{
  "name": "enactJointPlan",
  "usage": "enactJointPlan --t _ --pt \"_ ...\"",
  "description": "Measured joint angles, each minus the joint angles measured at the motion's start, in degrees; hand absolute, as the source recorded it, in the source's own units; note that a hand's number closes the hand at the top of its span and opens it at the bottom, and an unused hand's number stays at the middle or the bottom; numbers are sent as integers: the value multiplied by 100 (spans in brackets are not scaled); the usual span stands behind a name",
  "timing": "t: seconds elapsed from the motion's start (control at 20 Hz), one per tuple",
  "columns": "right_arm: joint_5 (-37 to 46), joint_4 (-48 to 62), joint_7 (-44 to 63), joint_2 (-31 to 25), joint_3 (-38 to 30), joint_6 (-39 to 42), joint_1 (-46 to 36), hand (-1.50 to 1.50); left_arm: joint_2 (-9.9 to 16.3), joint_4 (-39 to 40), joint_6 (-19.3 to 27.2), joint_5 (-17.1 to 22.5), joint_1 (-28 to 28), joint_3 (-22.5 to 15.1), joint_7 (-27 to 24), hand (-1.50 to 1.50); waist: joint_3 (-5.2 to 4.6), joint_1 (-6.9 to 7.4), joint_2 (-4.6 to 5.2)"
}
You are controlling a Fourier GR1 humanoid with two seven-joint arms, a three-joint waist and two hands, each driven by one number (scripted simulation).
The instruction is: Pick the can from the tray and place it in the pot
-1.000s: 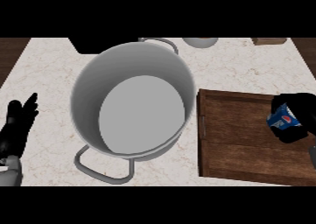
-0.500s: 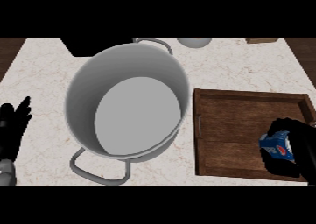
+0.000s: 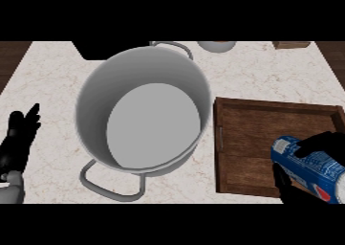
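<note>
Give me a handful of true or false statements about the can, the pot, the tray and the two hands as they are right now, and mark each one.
1. The right hand is curled round the blue can. True.
2. The can already lies inside the pot. False: the pot holds nothing; the can is in the right hand, over the wooden tray.
3. The left hand rests open at the view's left edge, holding nothing. True.
4. The tray sits left of the pot. False: it lies to the pot's right.
5. The pot is tipped on its side. False: it stands upright on the counter, its opening facing up.
</note>
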Motion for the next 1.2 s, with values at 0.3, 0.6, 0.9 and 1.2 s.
enactJointPlan --t 0.3,0.6,0.9,1.2 --pt "198 -39 1164 290 758 863 -1457 150 72 6 -115 57 -138 39 88 0 -4 92 16" --pt "92 442 2732 733 1328 1693 -3327 150 46 0 -163 30 -215 -17 112 0 -2 160 25" --pt "-532 1552 3442 826 1398 1424 -4616 150 -77 23 -65 -98 -229 -110 71 0 2 193 35" --pt "-1162 3031 3647 852 1413 966 -5372 150 -40 97 -129 -70 -336 -69 78 0 4 232 54"
